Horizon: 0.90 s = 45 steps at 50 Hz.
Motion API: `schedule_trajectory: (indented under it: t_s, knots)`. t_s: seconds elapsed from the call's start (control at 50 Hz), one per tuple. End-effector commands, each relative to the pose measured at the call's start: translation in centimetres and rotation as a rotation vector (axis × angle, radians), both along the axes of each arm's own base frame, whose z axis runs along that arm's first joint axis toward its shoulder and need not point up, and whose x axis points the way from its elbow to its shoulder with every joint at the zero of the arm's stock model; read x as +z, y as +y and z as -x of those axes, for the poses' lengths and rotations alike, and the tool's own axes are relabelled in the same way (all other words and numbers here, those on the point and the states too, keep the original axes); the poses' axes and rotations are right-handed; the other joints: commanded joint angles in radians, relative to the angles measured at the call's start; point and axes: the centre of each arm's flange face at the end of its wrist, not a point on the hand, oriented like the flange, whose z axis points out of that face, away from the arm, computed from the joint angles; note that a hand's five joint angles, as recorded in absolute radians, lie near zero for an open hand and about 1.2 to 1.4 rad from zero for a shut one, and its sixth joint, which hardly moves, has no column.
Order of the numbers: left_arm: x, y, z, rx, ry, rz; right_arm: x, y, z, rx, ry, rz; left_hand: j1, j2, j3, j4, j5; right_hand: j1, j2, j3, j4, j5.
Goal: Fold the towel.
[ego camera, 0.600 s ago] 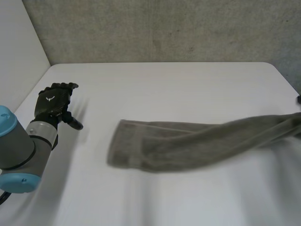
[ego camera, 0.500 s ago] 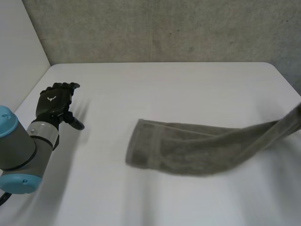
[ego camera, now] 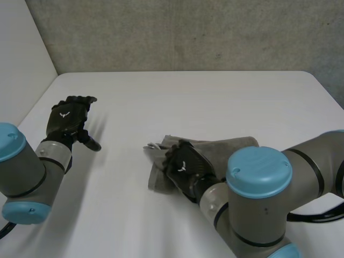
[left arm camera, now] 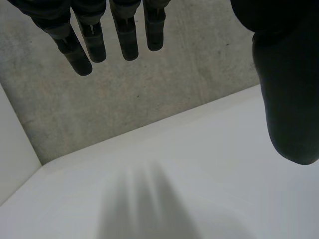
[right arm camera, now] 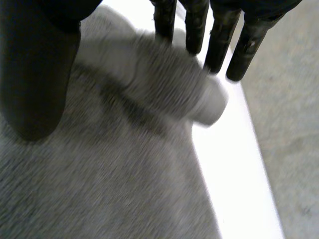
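Note:
The grey-brown towel lies bunched and doubled over in the middle of the white table. My right hand moves open just above its left part, and a loose end sticks out just past the fingertips. In the right wrist view the right hand has straight fingers and a thumb spread wide, with a rolled towel edge at the fingertips and the towel flat under the palm. My left hand hovers over bare table far to the towel's left, and the left hand shows straight fingers holding nothing.
A grey concrete wall runs along the table's far edge. A pale side wall stands beyond the table's left edge. My right arm covers the towel's near right part.
The towel, stretched out long toward the right edge before, is now gathered into a short heap. My right arm and hand have swung in from the right over it. The left hand barely moved.

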Motion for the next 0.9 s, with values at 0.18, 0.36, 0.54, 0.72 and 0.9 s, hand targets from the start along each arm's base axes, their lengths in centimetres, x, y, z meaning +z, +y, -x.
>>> schedule_trajectory:
  t_s: [0.18,0.36,0.54,0.72,0.9]
  knots:
    - [1.5,3.6,3.9,-0.144,0.013,0.036,5.2,-2.9,6.4,-0.224,-0.302,-0.133,-0.079,-0.077,-0.068,-0.089,-0.212,-0.103,-0.090,-0.098,-0.101,-0.063]
    - [3.8,7.4,7.6,-0.288,0.037,0.098,2.8,-4.6,11.9,-0.401,-0.324,-0.248,-0.053,-0.050,-0.042,-0.063,-0.186,-0.103,-0.090,-0.098,-0.101,-0.063]
    - [3.7,10.4,13.7,-0.476,0.053,0.109,0.8,-5.6,14.6,-0.487,-0.318,-0.321,-0.015,-0.012,-0.004,-0.025,-0.148,-0.072,-0.060,-0.068,-0.071,-0.032]
    - [-0.6,11.0,17.9,-0.575,-0.004,-0.011,-0.1,-5.4,15.3,-0.503,-0.319,-0.340,-0.014,-0.012,-0.003,-0.025,-0.148,0.254,0.266,0.258,0.255,0.294]
    - [-2.8,10.9,20.0,-0.607,-0.030,-0.058,-0.6,-4.9,15.2,-0.500,-0.319,-0.333,-0.014,-0.012,-0.003,-0.025,-0.148,0.377,0.389,0.382,0.378,0.417]
